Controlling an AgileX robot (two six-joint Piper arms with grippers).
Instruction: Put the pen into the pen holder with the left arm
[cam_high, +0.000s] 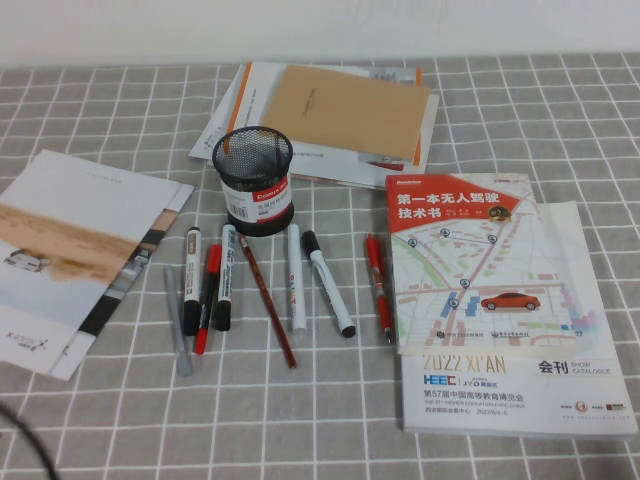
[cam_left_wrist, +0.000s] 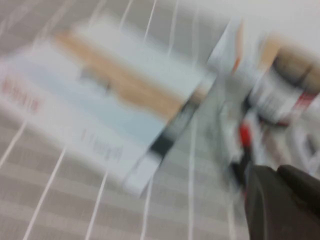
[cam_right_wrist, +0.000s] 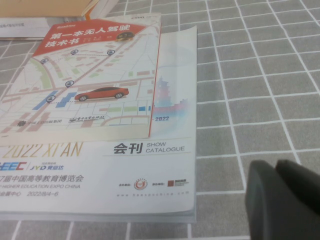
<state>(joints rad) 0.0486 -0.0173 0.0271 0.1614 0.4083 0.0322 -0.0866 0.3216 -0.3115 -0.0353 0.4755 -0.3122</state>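
Pen lies beside markers; left gripper nearby, right gripper parked, both jaws shut and empty; wrong-pen grab risk.

A: High view: raised, angled down over the checked tablecloth, taking in the pen holder at about 11 o'clock of centre.

B: Left wrist view: low, close, smeared; left gripper at 5 o'clock, holder at 2.

A: Right wrist view: low, close; right gripper at 5 o'clock. It shares the show catalogue with the high view.
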